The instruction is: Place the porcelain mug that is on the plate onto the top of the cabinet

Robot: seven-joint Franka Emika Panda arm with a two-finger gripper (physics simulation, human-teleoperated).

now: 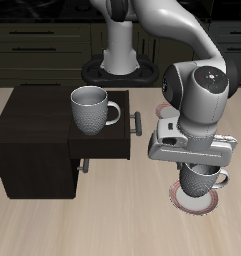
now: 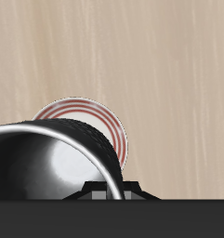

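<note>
The pale grey speckled porcelain mug (image 1: 201,180) is just above the small round red-rimmed plate (image 1: 181,200) near the table's front edge. The gripper (image 1: 197,166) is holding it. It is closed on the mug. The dark wooden cabinet (image 1: 32,130) waits nearby.

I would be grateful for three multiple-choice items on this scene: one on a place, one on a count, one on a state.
1. Where is the mug beneath the pincer?
A. inside a drawer
B. over the red-rimmed plate
C. on the floor

2. How many mugs does the exterior view show?
A. one
B. two
C. four

3. How does the mug in the cabinet's open drawer stand?
A. upright
B. on its side
C. upside down

Answers:
1 B: the porcelain mug under the pincer is over the plate.
2 B: that mug plus the other mug.
3 A: its opening faces up, in the cabinet's open drawer.
</note>
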